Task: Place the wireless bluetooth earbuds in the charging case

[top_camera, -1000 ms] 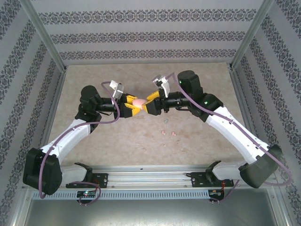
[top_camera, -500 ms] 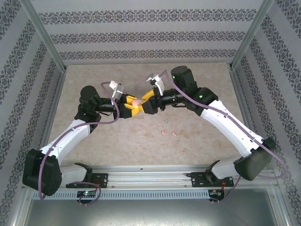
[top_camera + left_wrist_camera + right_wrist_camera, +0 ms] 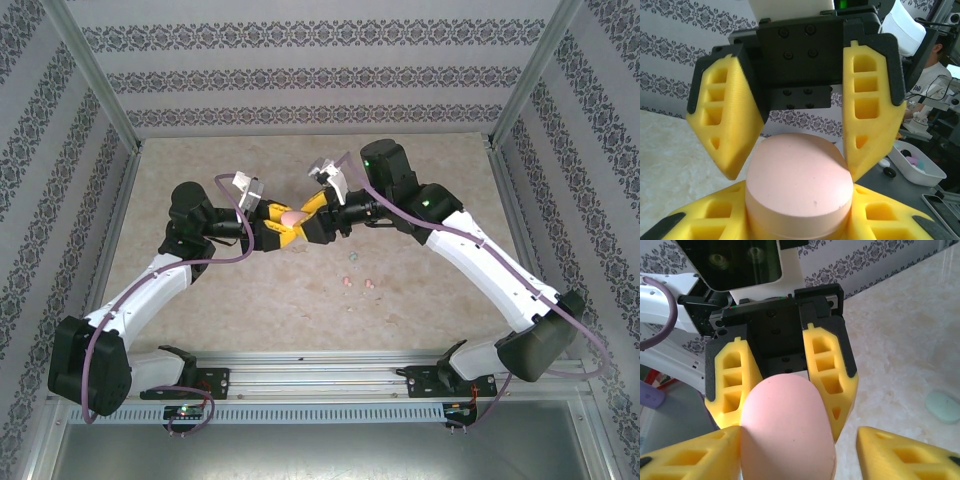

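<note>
The left gripper point(image 3: 797, 222) has its jaws clamped on the pink charging case point(image 3: 800, 175), holding it in the air above the bench point(image 3: 450, 180). The right gripper point(image 3: 800, 440) faces it with jaws open around the case's other end, one side touching and the other apart. The earbuds point(image 3: 347, 281) lie loose on the bench, nearer the arm bases and slightly right of the grippers

Pink charging case point(image 3: 292, 216): oval, smooth, matte. Seam runs round body, halves together. Held off table at mid-scene, clamped in left gripper point(image 3: 284, 224).
Pink earbud point(image 3: 346, 281), second pink earbud point(image 3: 368, 284): tiny, rounded, loose on table, right of case and nearer. Close together, not touching.
Pale green earbud point(image 3: 352, 256): tiny, on table just beyond pink pair, apart from both.
</note>
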